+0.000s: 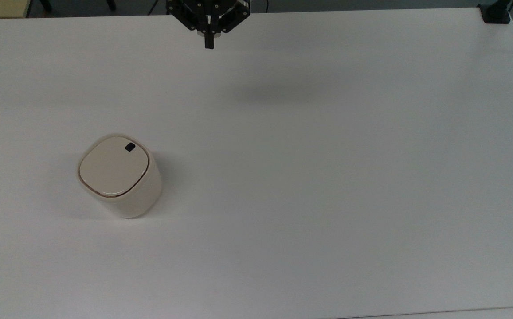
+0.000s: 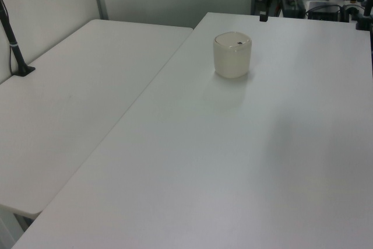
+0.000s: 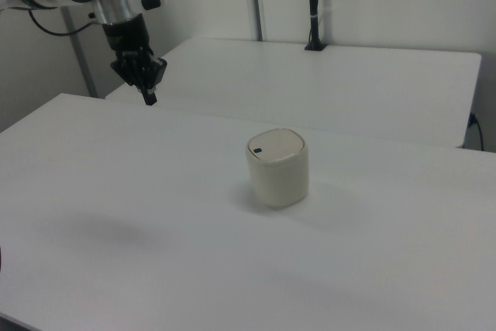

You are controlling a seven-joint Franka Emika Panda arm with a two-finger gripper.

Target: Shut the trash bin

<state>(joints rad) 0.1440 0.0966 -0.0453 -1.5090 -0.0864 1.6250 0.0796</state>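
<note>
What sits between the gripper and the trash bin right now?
Nothing visible. The gripper hangs above bare white table, well apart from the trash bin, whose lid lies flat and closed. Only open tabletop separates them in the top view and the right view.

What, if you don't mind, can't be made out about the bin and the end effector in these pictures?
- Inside of the bin: hidden in all views by its lid, which lies flat on top.
- Arm above the end effector: cut off by the top view's upper edge.
- Black tab on the lid: too small in the left view to show its shape.
</note>
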